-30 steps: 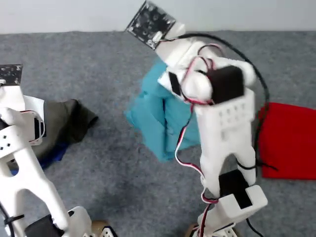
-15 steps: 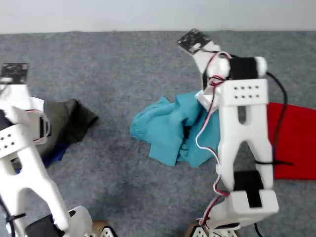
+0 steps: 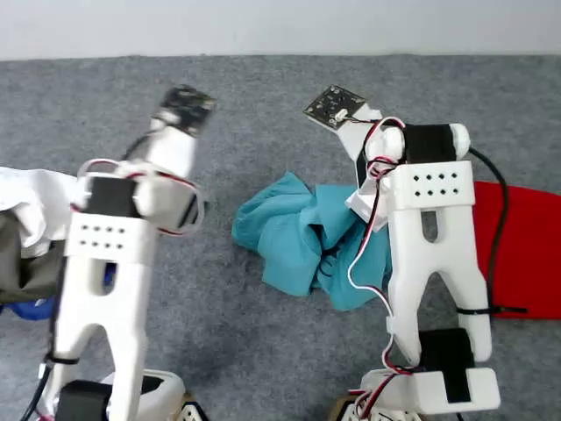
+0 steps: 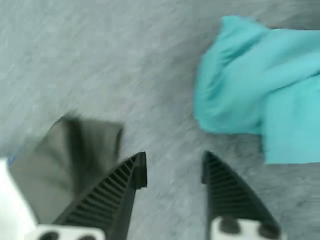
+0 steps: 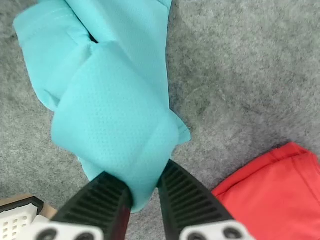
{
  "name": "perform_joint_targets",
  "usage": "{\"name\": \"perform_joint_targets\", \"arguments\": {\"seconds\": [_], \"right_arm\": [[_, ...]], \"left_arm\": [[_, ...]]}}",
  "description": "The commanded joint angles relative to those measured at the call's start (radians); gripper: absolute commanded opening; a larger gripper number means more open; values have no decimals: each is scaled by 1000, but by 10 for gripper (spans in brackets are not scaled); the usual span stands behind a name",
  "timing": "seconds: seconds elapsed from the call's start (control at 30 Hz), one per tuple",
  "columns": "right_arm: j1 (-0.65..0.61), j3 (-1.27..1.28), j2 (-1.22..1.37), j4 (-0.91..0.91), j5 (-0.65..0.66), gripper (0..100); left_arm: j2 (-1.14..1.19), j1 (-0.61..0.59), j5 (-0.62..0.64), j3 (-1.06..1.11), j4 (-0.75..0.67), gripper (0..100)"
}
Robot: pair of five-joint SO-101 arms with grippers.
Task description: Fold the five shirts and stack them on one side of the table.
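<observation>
Pinching a fold of the teal shirt (image 5: 115,115), the right gripper (image 5: 145,182) is clamped on the cloth low over the grey counter (image 3: 245,105). The rest of that shirt lies crumpled mid-counter, not folded. The left gripper (image 4: 172,167) is spread with nothing between its jaws, over bare counter between the teal shirt and a dark shirt (image 4: 75,150).

Outward: a red shirt (image 3: 526,246) lies flat at the right edge; folded or merely spread, cannot tell. At the left edge, white cloth (image 3: 31,197), the dark shirt and a blue piece (image 3: 22,307) sit in a loose heap.

Judgement: early stage. No neat stack yet; the teal shirt is in work, and the heap likely needs folding.
</observation>
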Motion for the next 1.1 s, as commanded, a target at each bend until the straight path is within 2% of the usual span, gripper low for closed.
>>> {"name": "perform_joint_targets", "arguments": {"seconds": [0.0,0.13,0.3,0.8,0.9,1.03,1.07], "right_arm": [[-1,-6,-50,30,5,11],[-1,-6,-48,30,3,12],[-4,-6,-47,30,3,12],[-7,-6,-48,28,-32,12],[-7,-6,-48,28,-32,12],[-2,-6,-48,28,-31,12],[-1,-6,-48,28,-31,12]], "left_arm": [[-5,95,9,19,-72,244],[8,164,9,67,-135,244],[143,204,9,62,-175,245],[474,301,8,-140,-164,242],[528,299,8,-186,-160,181],[535,301,5,-208,-157,24],[535,301,5,-208,-157,12]]}}
